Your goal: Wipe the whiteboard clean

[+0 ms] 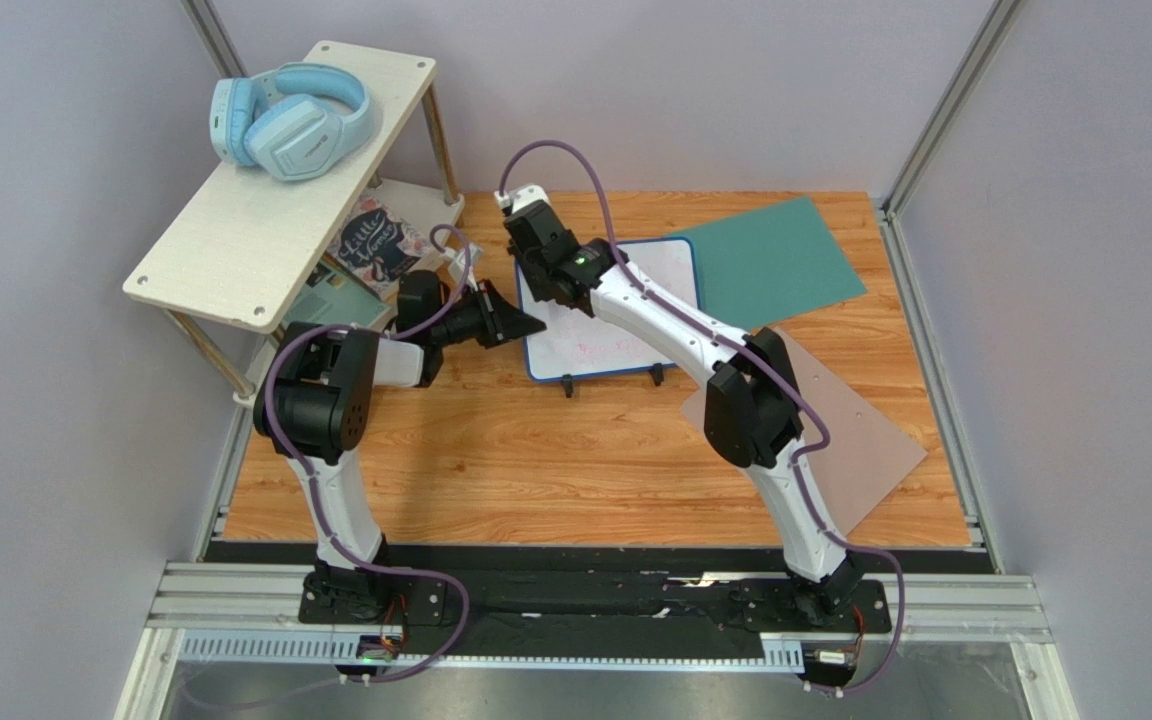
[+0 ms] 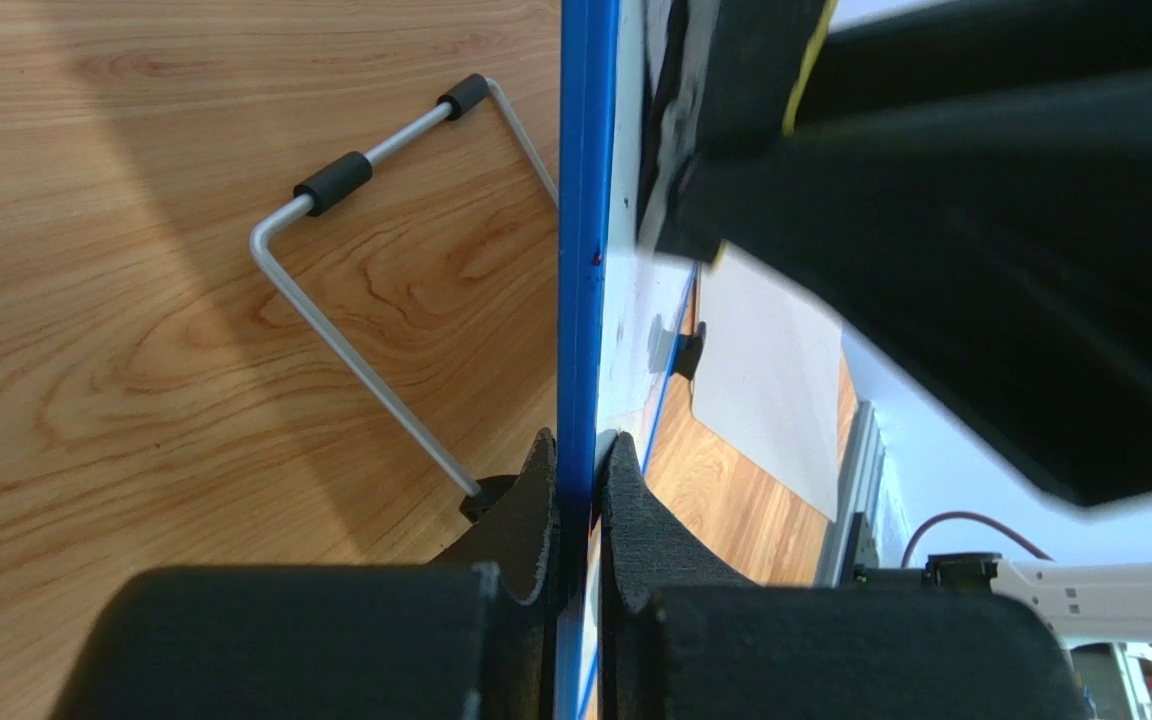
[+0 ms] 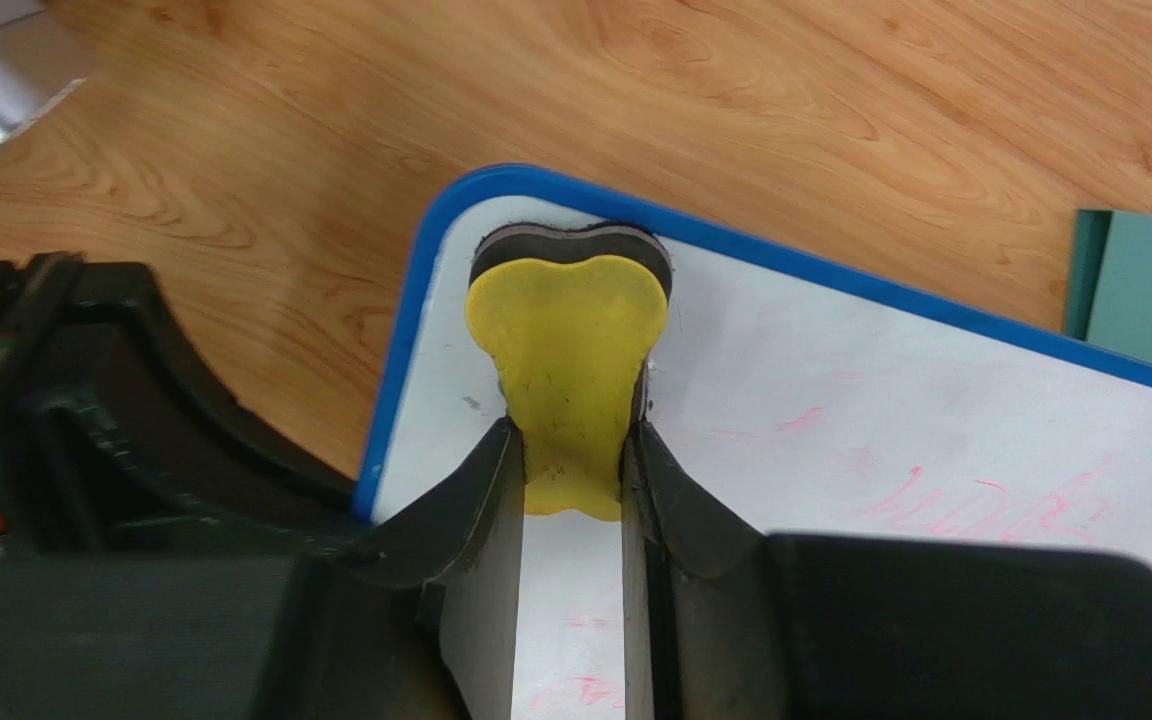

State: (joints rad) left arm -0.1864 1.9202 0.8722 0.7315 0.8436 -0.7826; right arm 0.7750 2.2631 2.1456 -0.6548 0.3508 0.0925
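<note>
Setting: a wooden table seen from above, with two robot arms bolted at its near edge.
Whiteboard: the whiteboard, small, glossy and blue-framed, sat at the middle back of the table. One corner overlapped a teal sheet, and a grey-brown sheet lay near its right side.
Left gripper: the left gripper was pinched closed on the board's blue left edge, apparently to steady it. A wire stand showed behind the board.
Right gripper: the right gripper was clamped around a yellow eraser with a dark pad underneath.
Eraser position: it sat at the board's far left rounded corner; whether the pad pressed on the surface could not be told for sure.
Marks: faint pink scribbles crossed the white surface to the right of the eraser, and more showed between the fingers.
Progress: the tool was in hand and the board was braced, but most of the wiping looked undone.
Left to do: judging by the marks, strokes across the middle and right of the board.
</note>
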